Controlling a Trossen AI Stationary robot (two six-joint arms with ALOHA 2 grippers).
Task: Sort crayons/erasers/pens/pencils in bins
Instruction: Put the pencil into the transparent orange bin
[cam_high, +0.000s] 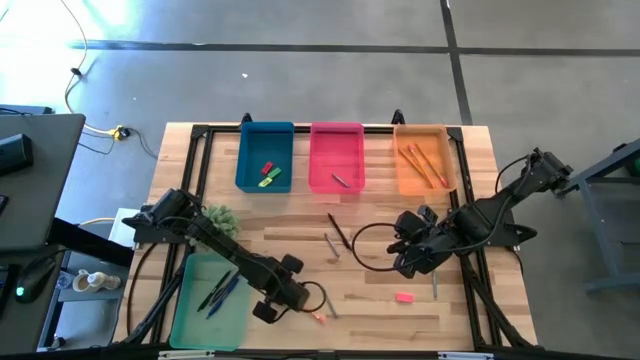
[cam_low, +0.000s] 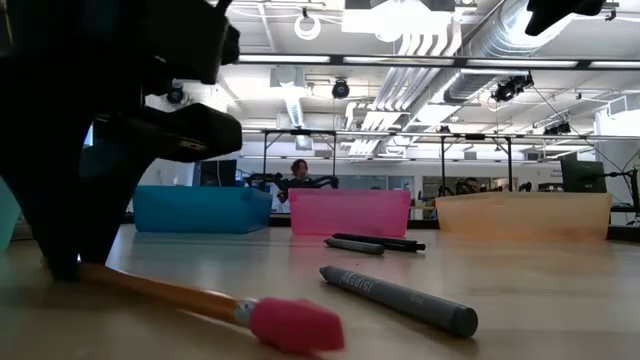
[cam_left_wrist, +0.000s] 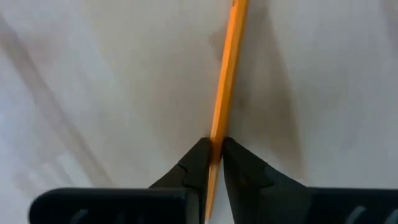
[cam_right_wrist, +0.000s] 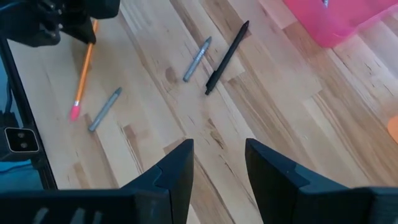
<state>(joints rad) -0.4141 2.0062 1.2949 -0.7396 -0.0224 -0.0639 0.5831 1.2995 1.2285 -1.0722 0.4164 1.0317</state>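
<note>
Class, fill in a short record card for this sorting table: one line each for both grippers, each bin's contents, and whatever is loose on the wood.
left gripper: shut on the pencil, low at the table's front edge
right gripper: open, empty, above the table's right half
blue bin: red and green erasers
pink bin: one grey crayon
orange bin: pencils
green bin: dark pens
loose on table: black pen, grey crayons, pink eraser
</note>
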